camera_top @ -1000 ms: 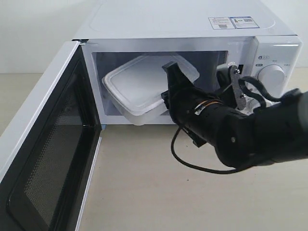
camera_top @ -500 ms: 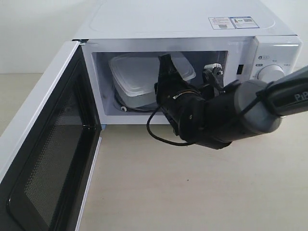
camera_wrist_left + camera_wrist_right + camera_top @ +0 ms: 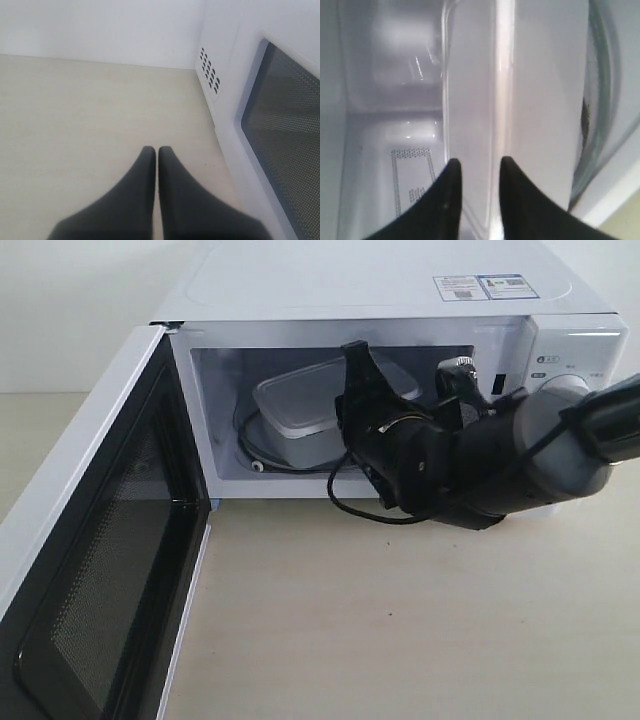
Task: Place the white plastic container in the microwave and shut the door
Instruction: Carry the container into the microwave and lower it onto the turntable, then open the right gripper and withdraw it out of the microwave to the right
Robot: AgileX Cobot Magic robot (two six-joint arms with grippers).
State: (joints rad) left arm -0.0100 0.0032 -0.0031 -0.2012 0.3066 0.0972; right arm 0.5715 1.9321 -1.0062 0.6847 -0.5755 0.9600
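The white plastic container [image 3: 300, 405] lies inside the open microwave [image 3: 380, 285], tilted slightly over the glass turntable [image 3: 252, 452]. My right gripper [image 3: 352, 380] reaches into the cavity and is closing on the container's near right edge; in the right wrist view its black fingers [image 3: 479, 167] straddle the rim of the container [image 3: 540, 90]. The door [image 3: 100, 540] stands swung wide open at the left. My left gripper [image 3: 156, 150] is shut on nothing, low over the table beside the door's outer face [image 3: 280, 140]. It does not show in the exterior view.
The right arm [image 3: 480, 465] fills the lower right part of the microwave's opening, with a black cable [image 3: 360, 512] looping onto the beige tabletop [image 3: 350, 620]. A round knob [image 3: 568, 392] sits on the right panel. Vent holes [image 3: 210, 70] dot the microwave's side.
The right gripper has carried the container from the opening deep into the cavity and lowered it from a steep tilt to nearly flat on the turntable. The door has not moved.
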